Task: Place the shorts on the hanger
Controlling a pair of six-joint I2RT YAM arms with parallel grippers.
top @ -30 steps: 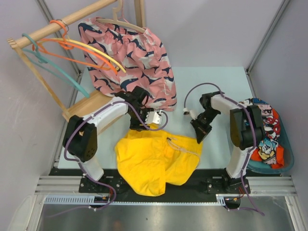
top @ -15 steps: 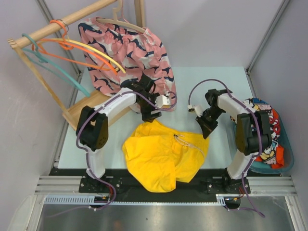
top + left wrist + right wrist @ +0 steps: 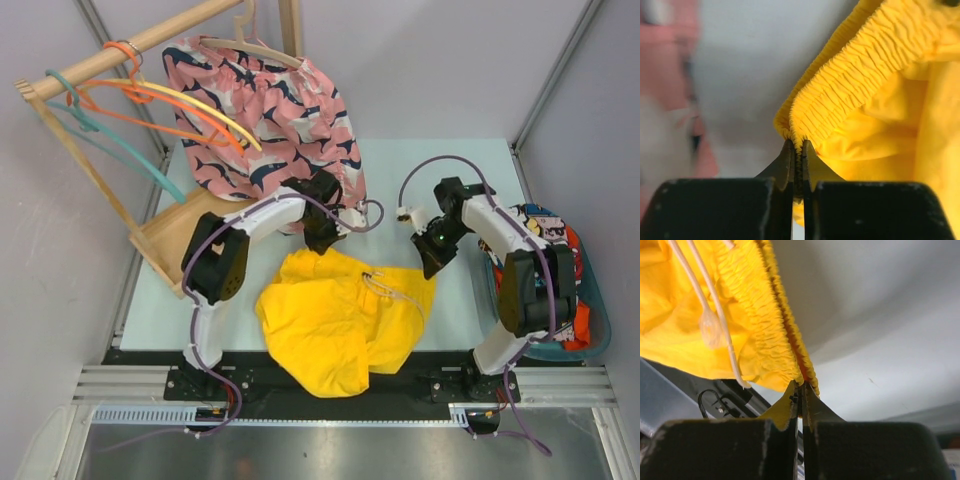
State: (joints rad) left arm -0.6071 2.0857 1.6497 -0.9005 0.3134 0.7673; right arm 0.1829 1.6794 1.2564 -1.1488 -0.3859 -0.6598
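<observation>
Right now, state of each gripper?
Left gripper: closed, jaws pinching the gathered edge of the shorts.
Right gripper: closed, jaws pinching the same gathered edge of the shorts, further along.

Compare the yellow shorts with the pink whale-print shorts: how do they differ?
The yellow shorts are plain; the pink shorts carry whale prints. The yellow shorts lie crumpled on the table, waistband pinched by the left gripper and right gripper; the pink shorts hang ungripped on a wooden hanger. Both are shorts.
</observation>
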